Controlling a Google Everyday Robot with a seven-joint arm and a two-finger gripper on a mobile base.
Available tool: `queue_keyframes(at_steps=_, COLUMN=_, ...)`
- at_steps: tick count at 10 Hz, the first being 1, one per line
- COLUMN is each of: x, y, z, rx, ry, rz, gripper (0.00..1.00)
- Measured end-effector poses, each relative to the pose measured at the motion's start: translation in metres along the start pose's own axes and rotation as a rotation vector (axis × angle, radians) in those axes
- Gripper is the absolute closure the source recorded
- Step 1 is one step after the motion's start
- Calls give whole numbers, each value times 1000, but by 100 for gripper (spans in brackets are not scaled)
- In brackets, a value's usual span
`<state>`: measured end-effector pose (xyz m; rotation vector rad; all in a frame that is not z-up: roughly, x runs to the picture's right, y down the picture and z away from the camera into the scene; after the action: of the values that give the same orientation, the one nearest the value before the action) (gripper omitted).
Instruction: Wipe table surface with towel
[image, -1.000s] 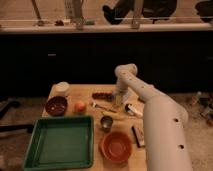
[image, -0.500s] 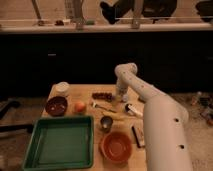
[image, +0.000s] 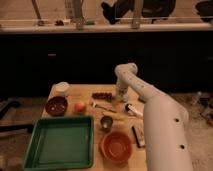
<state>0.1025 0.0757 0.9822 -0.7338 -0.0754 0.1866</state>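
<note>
The light tan table surface (image: 85, 93) carries dishes and small items. My white arm reaches from the lower right across to the table's far middle. The gripper (image: 121, 96) points down there, shut, low over the wood just right of a dark red strip-like item (image: 101, 95). The towel is hidden or out of view; I cannot tell whether anything is held under the gripper.
A green tray (image: 60, 150) fills the near left. Around it are an orange bowl (image: 116, 146), a metal cup (image: 106, 122), a dark red bowl (image: 56, 105), an orange fruit (image: 80, 106) and a white cup (image: 62, 88). A utensil (image: 102, 106) and a dark bar (image: 138, 136) lie nearby.
</note>
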Motion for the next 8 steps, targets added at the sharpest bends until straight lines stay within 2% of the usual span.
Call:
queue_keyframes(at_steps=1, x=4, y=1, z=-8, rx=25, ry=-5, rz=-3, gripper=100)
queue_keyframes(at_steps=4, x=-3, y=2, z=-62, rx=122, ry=-43, rz=-41, gripper=100)
queue_keyframes(at_steps=6, x=-4, y=3, z=-89, rx=149, ry=-44, rz=-53, gripper=100)
queue_keyframes(at_steps=8, x=-8, y=2, z=-94, rx=147, ry=-36, rz=-69, gripper=100)
